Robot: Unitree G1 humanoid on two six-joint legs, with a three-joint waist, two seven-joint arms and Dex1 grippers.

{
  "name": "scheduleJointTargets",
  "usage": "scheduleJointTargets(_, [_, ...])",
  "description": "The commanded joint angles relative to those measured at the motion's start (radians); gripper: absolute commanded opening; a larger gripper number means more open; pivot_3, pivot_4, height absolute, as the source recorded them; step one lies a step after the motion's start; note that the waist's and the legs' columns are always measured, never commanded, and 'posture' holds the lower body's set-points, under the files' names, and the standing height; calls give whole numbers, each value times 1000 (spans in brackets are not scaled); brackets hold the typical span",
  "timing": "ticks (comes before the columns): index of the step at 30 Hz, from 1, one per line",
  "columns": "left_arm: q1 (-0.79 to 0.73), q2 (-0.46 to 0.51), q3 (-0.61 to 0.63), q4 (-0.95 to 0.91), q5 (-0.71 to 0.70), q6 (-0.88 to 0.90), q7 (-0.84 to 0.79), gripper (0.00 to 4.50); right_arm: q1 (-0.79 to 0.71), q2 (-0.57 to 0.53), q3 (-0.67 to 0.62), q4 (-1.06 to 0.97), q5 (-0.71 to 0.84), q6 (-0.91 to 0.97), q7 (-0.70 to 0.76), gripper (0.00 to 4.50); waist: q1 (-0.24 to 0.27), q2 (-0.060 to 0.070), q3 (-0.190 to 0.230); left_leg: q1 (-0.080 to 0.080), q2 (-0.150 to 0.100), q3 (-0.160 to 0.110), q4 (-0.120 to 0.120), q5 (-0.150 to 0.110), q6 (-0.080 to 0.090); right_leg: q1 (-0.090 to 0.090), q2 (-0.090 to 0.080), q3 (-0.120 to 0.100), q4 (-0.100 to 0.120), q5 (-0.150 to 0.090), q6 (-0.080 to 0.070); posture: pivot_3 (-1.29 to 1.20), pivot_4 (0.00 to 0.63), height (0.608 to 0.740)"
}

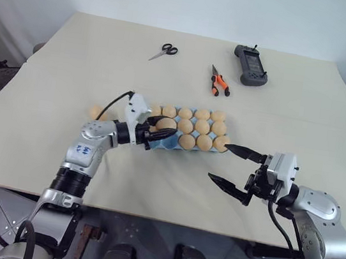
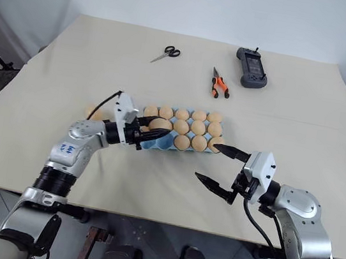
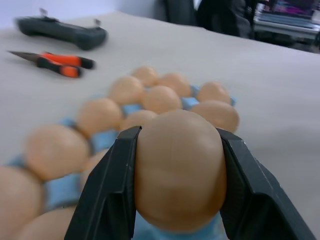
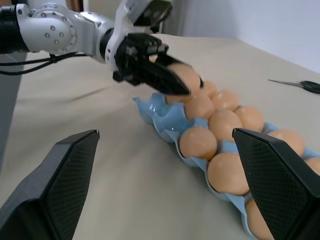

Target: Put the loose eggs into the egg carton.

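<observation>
- Left claw (image 1: 157, 135) clamped on one smooth pale tan-orange egg (image 3: 179, 167), held level over the near-left end of the light blue moulded egg carton (image 4: 167, 117) on the beige table (image 1: 152, 184).
- Most cups already filled with matching eggs; empty blue cups visible at that left end, just below the held egg.
- One more loose egg (image 1: 96, 111) lying on the table just left of the carton, behind the left arm.
- Right claw (image 1: 232, 170) spread wide, empty, hovering beside the carton's right end.
- Best handled by centring the egg over an empty cup, clear of neighbouring eggs, then lowering until seated before letting go.
- Slow release advised: a drop from height or a nudge on a neighbour risks a rolled or cracked egg.
- Wise to keep the right claw clear of the carton edge.
</observation>
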Motion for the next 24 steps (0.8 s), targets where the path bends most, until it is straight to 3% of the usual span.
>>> scheduleJointTargets(1, [-39, -11, -19, 52, 29, -42, -24, 1698, 22, -5, -33, -65, 11, -6, -25, 4500, 2, 0, 0, 0, 0, 0, 0, 0, 0, 0, 0, 0, -1, 0, 0, 0, 150, 740])
scheduleJointTargets(7, [-31, 10, 12, 43, 22, -75, -44, 3602, 57, 3, -34, -87, 8, -19, -50, 4500, 2, 0, 0, 0, 0, 0, 1, 0, 1, 0, 0, 0, -3, 0, 0, 0, 150, 740])
scheduleJointTargets(12, [53, 102, 108, -59, -48, -53, -86, 3602, 55, 3, -29, -75, 8, -29, -48, 4500, -5, 0, 0, 1, 1, 0, 0, 0, 1, 0, -1, 0, -2, 0, 0, 0, 150, 740])
scheduleJointTargets(18, [272, 243, 306, -193, -83, -100, -42, 3602, 49, 1, -54, -56, 39, -43, -19, 4500, -2, 0, 0, 1, 2, -2, -1, -1, 1, 0, -2, 1, -3, 0, -1, 0, 150, 740])
scheduleJointTargets(21, [431, 286, 404, -273, -117, -88, -33, 4464, 72, -24, -79, -41, 34, -59, 11, 4500, -3, 1, 0, 1, 2, -3, -1, -3, 3, 1, -6, 3, -5, 0, -1, 0, 150, 740])
scheduleJointTargets(24, [570, 303, 469, -328, -128, -90, -20, 4489, 110, -39, -94, -2, 15, -97, 44, 4500, 2, 1, 0, 1, 2, -4, -2, -4, 4, 2, -7, 1, -7, 0, -1, 0, 150, 740])
